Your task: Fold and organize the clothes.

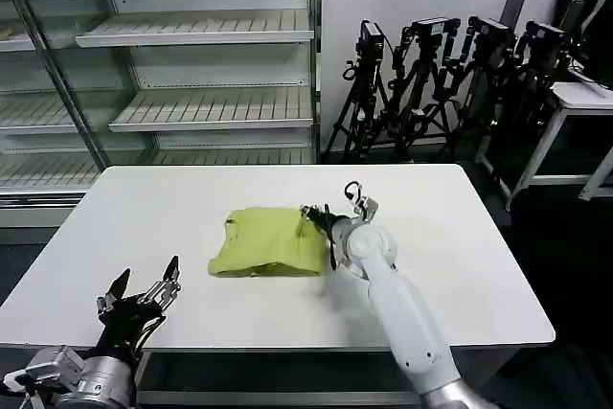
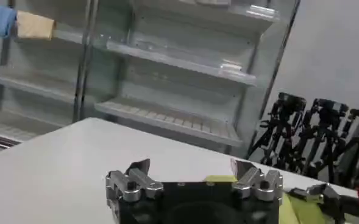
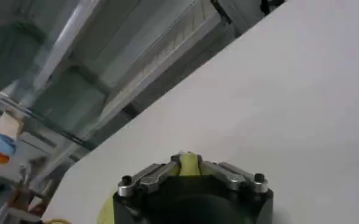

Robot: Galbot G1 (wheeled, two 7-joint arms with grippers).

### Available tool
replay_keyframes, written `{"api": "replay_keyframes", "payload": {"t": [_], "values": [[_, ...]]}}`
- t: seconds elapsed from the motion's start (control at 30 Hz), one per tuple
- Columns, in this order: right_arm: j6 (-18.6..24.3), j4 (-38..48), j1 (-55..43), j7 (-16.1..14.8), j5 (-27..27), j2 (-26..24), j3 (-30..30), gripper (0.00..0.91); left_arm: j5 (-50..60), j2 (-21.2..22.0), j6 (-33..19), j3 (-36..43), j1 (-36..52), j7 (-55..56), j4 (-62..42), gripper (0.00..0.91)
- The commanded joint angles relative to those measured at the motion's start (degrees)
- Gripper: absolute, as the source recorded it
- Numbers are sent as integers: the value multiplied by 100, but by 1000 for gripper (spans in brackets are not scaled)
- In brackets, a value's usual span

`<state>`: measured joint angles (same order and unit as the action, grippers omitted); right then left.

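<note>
- Left pincer [image 1: 144, 296] hangs idle over the near-left edge of the white surface [image 1: 144, 217], fingers spread open, holding nothing, well apart from the cloth.
- T-shirt [image 1: 270, 241] lies mid-surface as a compact lime-green bundle, already folded down to a small rectangle; the print is not visible.
- Right pincer [image 1: 316, 218] sits at the bundle's right edge, fingers pinched closed on a bit of the fabric.
- Judged: folding mostly done; a last tuck or tidy, release and final placement probably remain.

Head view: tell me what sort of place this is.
Probably a robotics lab or test room: bare display shelving behind a white table, and a row of camera tripods parked along the wall.
</note>
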<state>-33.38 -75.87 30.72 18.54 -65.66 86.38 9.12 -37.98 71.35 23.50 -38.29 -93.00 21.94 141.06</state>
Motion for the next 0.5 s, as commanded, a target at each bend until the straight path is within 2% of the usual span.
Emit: {"api": "replay_keyframes", "payload": {"t": [0.03,0.17,0.27,0.3,0.33,0.4,0.43,0.5], "values": [[11,-71,-296,-403,354,-302,-170,907,-17,-1,9,-49,-28,-2,96,907],[28,-945,203,-395,1045,-653,-171,907,-24,-22,8,-60,-50,0,151,907],[233,-1535,601,-297,2016,-946,-171,907,-22,-20,8,-33,-56,5,204,907],[233,-1604,653,-288,2016,-979,-170,907,-20,-21,8,-26,-57,6,219,907],[606,-1906,934,-285,2802,-1115,-152,907,-18,-23,5,-20,-55,8,238,907],[1004,-2321,1193,-286,3463,-1300,-139,907,-5,-40,-4,-20,-56,10,270,907],[1273,-2647,1430,-289,3995,-1405,-103,907,4,-54,-8,-26,-61,10,273,907],[1577,-3177,1883,-225,4740,-1524,-46,907,42,-94,-18,-68,-74,4,274,907]]}}
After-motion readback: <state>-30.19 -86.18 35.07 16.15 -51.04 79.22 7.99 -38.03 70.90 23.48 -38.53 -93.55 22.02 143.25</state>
